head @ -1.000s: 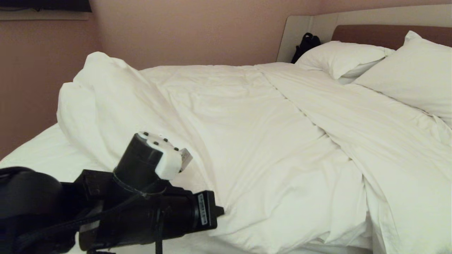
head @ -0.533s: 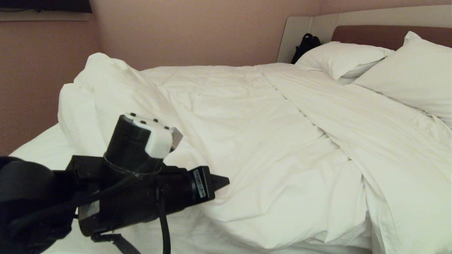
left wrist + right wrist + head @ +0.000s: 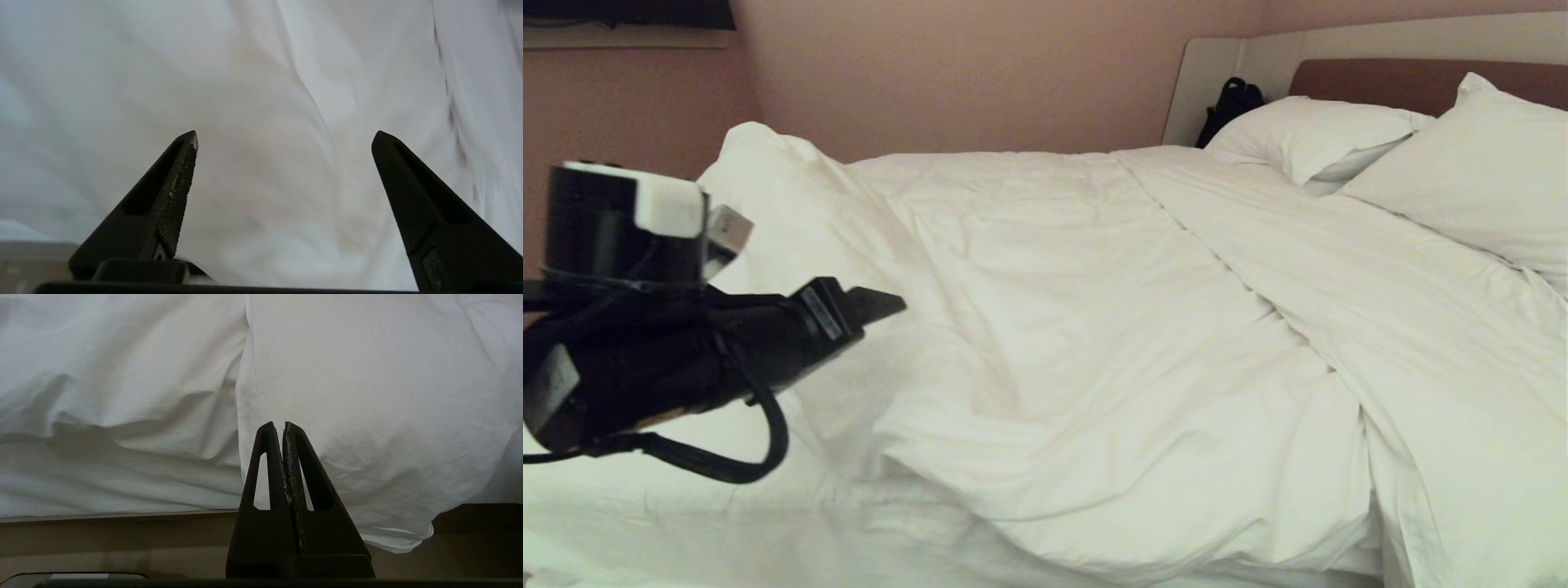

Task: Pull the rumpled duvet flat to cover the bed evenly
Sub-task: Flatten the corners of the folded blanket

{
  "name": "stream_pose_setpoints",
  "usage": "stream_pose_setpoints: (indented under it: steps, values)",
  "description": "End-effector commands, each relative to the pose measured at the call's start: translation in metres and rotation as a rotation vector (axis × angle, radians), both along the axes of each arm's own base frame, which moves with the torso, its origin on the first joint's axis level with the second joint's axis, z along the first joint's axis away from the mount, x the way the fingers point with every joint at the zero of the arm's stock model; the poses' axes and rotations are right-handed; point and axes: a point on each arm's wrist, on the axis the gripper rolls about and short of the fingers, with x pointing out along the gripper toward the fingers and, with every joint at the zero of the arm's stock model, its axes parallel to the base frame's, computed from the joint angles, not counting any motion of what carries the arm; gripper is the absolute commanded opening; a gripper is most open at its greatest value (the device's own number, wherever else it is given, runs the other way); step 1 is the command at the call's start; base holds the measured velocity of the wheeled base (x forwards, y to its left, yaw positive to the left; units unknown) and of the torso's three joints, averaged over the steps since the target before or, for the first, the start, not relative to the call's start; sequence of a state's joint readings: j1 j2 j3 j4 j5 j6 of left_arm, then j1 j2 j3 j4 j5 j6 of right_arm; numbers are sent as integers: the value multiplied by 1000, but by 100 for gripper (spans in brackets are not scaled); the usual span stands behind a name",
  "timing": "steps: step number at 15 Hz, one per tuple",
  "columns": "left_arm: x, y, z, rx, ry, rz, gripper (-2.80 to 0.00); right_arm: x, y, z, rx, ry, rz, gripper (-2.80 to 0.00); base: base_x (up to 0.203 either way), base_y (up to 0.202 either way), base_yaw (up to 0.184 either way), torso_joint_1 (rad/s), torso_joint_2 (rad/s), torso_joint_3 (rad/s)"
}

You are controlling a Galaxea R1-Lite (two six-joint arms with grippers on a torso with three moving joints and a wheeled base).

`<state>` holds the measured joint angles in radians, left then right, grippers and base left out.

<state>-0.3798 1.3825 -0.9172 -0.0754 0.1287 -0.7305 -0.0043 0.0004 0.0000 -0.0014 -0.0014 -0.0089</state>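
Observation:
The white duvet lies rumpled across the bed, with a tall bunched fold at the far left corner and long creases running toward the pillows. Bare sheet shows at the front left. My left gripper hangs above the duvet's left part, pointing right. In the left wrist view, this gripper is open, nothing between its fingers, and the duvet lies beyond it. My right gripper is shut and empty, low beside the bed, facing the duvet that hangs over the side.
Two white pillows rest against the headboard at the far right. A black bag stands in the corner behind them. A pinkish wall runs along the bed's far side. The bed's platform base shows under the overhang.
My left gripper opened and let go of the duvet, then rose and swung left. The cloth it held has settled on the bed, spread a little further toward the front left.

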Motion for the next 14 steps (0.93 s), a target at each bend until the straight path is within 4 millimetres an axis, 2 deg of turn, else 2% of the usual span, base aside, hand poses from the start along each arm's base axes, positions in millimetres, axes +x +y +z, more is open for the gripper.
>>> stream_pose_setpoints:
  steps: [1, 4, 5, 7, 8, 10, 14]
  values:
    - [-15, 35, 23, -21, -106, 130, 0, 0, 0, 0, 0, -1, 0, -280, 0, 0, 0, 0, 0, 0]
    - [-17, 65, 39, 11, -174, 261, 0, 0, 0, 0, 0, -1, 0, -280, 0, 0, 0, 0, 0, 0]
    - [-12, 76, 41, 28, -178, 309, 0, 0, 0, 0, 0, -1, 0, -280, 0, 0, 0, 0, 0, 0]
    - [11, 102, 36, 62, -157, 417, 0, 0, 0, 0, 0, -1, 0, -280, 0, 0, 0, 0, 0, 0]
    - [25, 117, 29, 66, -142, 455, -280, 0, 0, 0, 0, -1, 0, -280, 0, 0, 0, 0, 0, 0]
    - [53, 148, 13, 45, -102, 466, -280, 0, 0, 0, 0, -1, 0, -280, 0, 0, 0, 0, 0, 0]
    - [83, 218, -4, -28, -74, 457, -280, 0, 0, 0, 0, -1, 0, -280, 0, 0, 0, 0, 0, 0]
